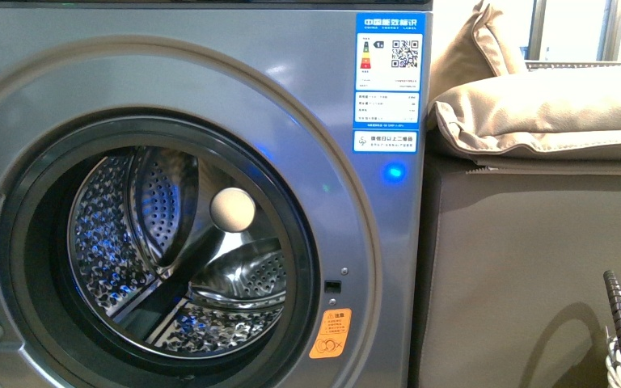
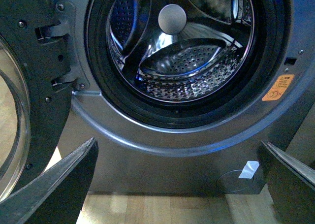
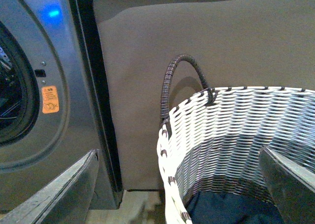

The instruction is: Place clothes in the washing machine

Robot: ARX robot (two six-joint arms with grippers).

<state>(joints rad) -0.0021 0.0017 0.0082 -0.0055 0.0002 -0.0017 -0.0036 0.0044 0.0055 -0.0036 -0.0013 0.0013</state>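
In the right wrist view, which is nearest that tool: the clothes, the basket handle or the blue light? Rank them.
From the right tool:
1. Clothes, inside the basket.
2. Handle, on the basket's rim.
3. Blue light, on the washer front.

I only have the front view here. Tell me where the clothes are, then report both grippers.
Observer: The clothes lie at the bottom of the white woven basket, which stands off to the side of the washing machine. The right wrist view shows them.
Operator: Right gripper next.
Observer: The right gripper is open and empty, facing the basket's near rim.
Operator: Now the left.
Observer: The left gripper is open and empty too. It faces the machine's round mouth from low down, with the door swung open to one side.
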